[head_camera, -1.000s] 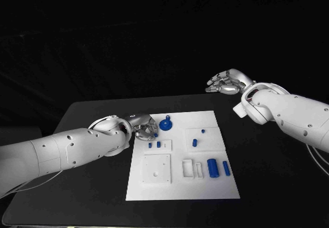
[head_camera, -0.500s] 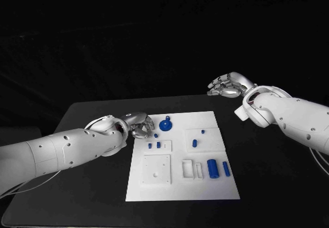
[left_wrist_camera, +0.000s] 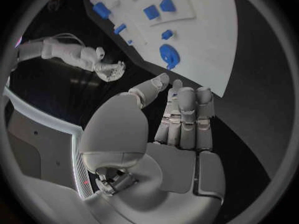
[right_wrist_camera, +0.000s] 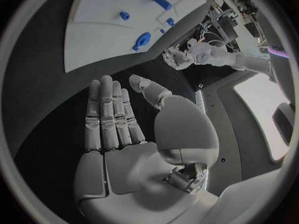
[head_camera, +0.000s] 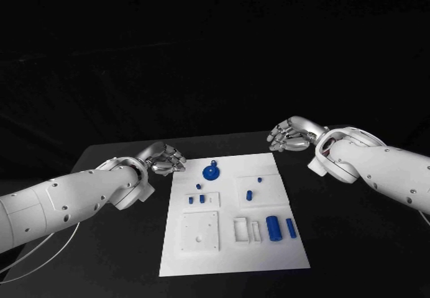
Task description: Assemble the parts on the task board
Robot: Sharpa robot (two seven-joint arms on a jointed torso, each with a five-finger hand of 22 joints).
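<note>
Both arms are chunky glossy white shells dotted with small dark screws; left hand [head_camera: 164, 159] and right hand [head_camera: 288, 135] are segmented silver metal, with thin white cables.

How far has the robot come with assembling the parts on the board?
Nothing looks assembled: the blue parts lie scattered on the board. In hand: the left hand, off the board's corner, is empty; the right hand holds nothing. Nearly everything remains.
</note>
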